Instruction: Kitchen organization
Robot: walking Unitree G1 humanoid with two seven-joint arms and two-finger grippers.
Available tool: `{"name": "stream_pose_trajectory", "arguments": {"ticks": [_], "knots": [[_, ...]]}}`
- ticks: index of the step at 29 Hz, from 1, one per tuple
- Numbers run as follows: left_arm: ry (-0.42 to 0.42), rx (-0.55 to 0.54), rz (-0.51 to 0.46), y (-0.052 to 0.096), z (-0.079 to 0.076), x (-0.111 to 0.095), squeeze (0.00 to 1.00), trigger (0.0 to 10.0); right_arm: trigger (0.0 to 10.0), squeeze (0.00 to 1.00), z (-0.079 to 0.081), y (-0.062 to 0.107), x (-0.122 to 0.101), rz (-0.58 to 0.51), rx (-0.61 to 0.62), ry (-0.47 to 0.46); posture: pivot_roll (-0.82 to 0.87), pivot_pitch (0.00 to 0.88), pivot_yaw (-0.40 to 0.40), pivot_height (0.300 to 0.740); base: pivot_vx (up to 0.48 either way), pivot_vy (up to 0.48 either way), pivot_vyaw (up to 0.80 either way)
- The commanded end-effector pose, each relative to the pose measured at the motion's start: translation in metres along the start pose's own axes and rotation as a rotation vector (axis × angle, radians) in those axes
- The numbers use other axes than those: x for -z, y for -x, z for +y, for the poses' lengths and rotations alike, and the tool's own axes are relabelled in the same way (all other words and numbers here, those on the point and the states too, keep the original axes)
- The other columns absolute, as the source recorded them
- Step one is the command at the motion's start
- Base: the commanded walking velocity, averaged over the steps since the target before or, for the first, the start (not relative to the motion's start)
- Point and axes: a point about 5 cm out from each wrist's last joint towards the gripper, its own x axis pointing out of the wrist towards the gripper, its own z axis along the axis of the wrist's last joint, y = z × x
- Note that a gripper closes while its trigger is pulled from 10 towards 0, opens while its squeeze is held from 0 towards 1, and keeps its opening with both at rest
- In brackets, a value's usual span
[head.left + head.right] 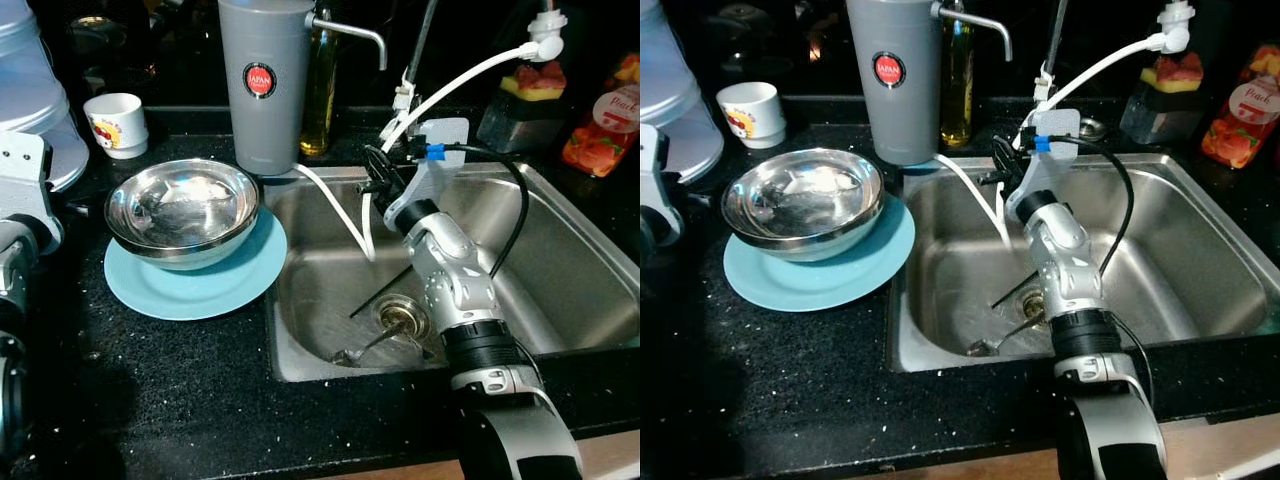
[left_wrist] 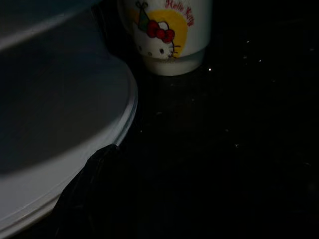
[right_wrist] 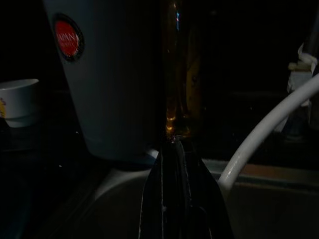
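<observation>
The tidying looks only partly done, as a judgement from how things lie; a steel bowl (image 1: 183, 210) sits nested on a light blue plate (image 1: 200, 285) on the black speckled worktop (image 1: 150, 400) just beside the sink (image 1: 590, 290), which reads as one stacked group, while a spoon (image 1: 365, 350) and a dark thin stick (image 1: 380, 292) lie in the basin near the drain (image 1: 400, 315) and seem not yet dealt with; the right tool (image 1: 374, 172) is raised over the back left part of the sink, near the white hose (image 1: 455, 85) and close before the grey water dispenser (image 1: 263, 80), its two black fingers (image 3: 172, 199) pressed together with nothing between them; the left tool (image 2: 89, 199) hangs low at the far left of the worktop beside a large white rounded vessel (image 1: 35, 100), and whether it is open or closed I cannot tell, the wrist view being too dark; a small white cup with a cartoon print (image 2: 167, 35) stands at the back of the worktop, apart from the bowl; a bottle of yellow oil (image 1: 320, 90) stands just behind the dispenser, and a colourful fruit-drink bottle and a dark container topped by a yellow and red sponge stand along the far right behind the sink; the basin is bare steel and looks wet near the drain; the room beyond the worktop is dark and little of it can be made out.
</observation>
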Motion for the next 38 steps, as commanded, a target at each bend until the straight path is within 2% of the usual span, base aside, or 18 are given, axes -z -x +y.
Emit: {"name": "stream_pose_trajectory", "arguments": {"ticks": [1, 7, 16, 23, 27, 33, 36, 38], "knots": [[-0.013, -0.006, -0.001, 0.003, 0.007, -0.003, 0.0, 10.0, 10.0, 0.0, 0.001, 0.003, 0.002, 0.011, 0.0, -0.007, -0.06, 0.197, -0.037, 0.74, 0.0, 0.0, 0.0], [-0.002, 0.006, 0.0, 0.003, 0.011, -0.008, 0.0, 10.0, 10.0, 0.0, 0.0, 0.005, 0.002, 0.019, 0.004, -0.006, -0.06, 0.205, -0.038, 0.74, 0.0, 0.0, 0.0], [0.072, 0.06, 0.046, 0.003, 0.01, -0.009, 0.0, 10.0, 10.0, 0.0, -0.001, 0.005, 0.0, 0.023, 0.002, -0.002, -0.07, 0.205, -0.036, 0.74, 0.0, 0.0, 0.0], [0.06, 0.226, 0.099, -0.001, -0.002, -0.013, 0.0, 10.0, 10.0, 0.0, 0.0, 0.004, -0.003, 0.02, -0.001, 0.002, -0.06, 0.195, -0.034, 0.74, 0.0, 0.0, 0.0], [0.012, 0.31, 0.168, -0.002, -0.008, -0.015, 0.0, 10.0, 10.0, 0.0, 0.0, 0.004, -0.004, 0.017, 0.0, 0.004, -0.06, 0.19, -0.031, 0.74, 0.0, 0.0, 0.0], [-0.02, 0.319, 0.22, -0.002, -0.009, -0.017, 0.0, 10.0, 10.0, 0.0, 0.0, 0.003, -0.005, 0.01, 0.001, 0.005, -0.06, 0.18, -0.028, 0.74, 0.0, 0.0, 0.0], [-0.034, 0.295, 0.251, -0.001, -0.007, -0.015, 0.0, 10.0, 10.0, 0.0, 0.0, 0.003, -0.006, 0.008, 0.001, 0.005, -0.06, 0.173, -0.028, 0.74, 0.0, 0.0, 0.0], [-0.046, 0.237, 0.263, 0.0, -0.001, -0.015, 0.0, 10.0, 10.0, 0.0, 0.0, 0.003, -0.006, 0.006, 0.0, 0.005, -0.05, 0.169, -0.029, 0.74, 0.0, 0.0, 0.0]]}}
